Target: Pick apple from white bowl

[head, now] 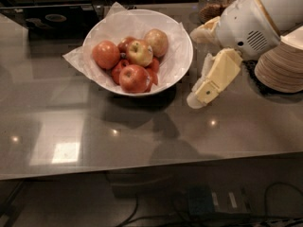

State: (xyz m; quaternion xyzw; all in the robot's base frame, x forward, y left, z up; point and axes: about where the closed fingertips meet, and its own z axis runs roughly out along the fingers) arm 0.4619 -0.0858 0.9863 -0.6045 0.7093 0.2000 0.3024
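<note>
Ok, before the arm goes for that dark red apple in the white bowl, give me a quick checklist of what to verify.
1. Apple exposed on top of the pile, at the front: ok.
2. White bowl upright on the table: ok.
3. Gripper above the apple: not ok, it is outside the bowl, right of its rim.
4. Gripper high enough to clear the rim: cannot tell.
5. Free room around the apple: not ok, other apples crowd it.

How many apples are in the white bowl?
7: red apple front, orange-red one left, yellow one middle, pale one back right, dark one at back, two half hidden between them; more may lie beneath. The tool hangs right of the bowl.
</note>
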